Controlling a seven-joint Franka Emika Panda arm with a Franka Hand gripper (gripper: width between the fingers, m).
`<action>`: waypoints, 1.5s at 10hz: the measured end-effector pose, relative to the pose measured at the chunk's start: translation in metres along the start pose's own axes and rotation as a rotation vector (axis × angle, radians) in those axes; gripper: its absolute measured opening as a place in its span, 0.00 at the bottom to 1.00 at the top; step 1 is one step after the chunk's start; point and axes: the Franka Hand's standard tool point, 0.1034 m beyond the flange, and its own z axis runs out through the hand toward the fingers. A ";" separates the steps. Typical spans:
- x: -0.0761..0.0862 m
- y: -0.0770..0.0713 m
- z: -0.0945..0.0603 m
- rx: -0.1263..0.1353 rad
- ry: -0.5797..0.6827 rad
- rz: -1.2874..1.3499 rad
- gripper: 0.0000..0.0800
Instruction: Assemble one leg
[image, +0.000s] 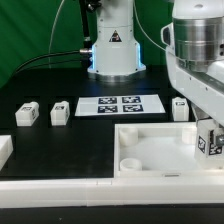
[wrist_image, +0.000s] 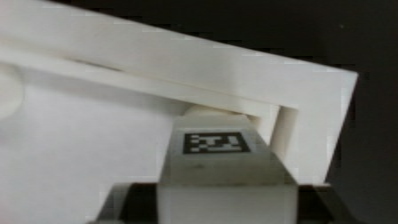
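Note:
My gripper (image: 206, 128) is shut on a leg (image: 210, 142), a small white block with a black-and-white tag, and holds it at the near right corner of the large white tray-like piece (image: 150, 140) on the exterior view's right. In the wrist view the leg (wrist_image: 221, 165) sits between the dark fingers (wrist_image: 135, 203) of the gripper (wrist_image: 222, 208), tag facing the camera, its tip at the tray's raised corner rim (wrist_image: 306, 100). Whether the leg touches the tray I cannot tell. Three more legs lie on the black table: two at the exterior view's left (image: 27, 114) (image: 59, 113) and one at the right (image: 180, 108).
The marker board (image: 120, 104) lies flat in the middle of the table, in front of the arm's base (image: 112, 50). Another white part (image: 5, 150) shows at the left edge. A green backdrop stands behind.

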 end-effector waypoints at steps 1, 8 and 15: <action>0.000 0.000 0.000 0.003 -0.002 0.060 0.37; 0.001 -0.001 0.000 0.009 -0.008 0.147 0.56; -0.002 0.001 0.002 -0.067 0.016 -0.583 0.81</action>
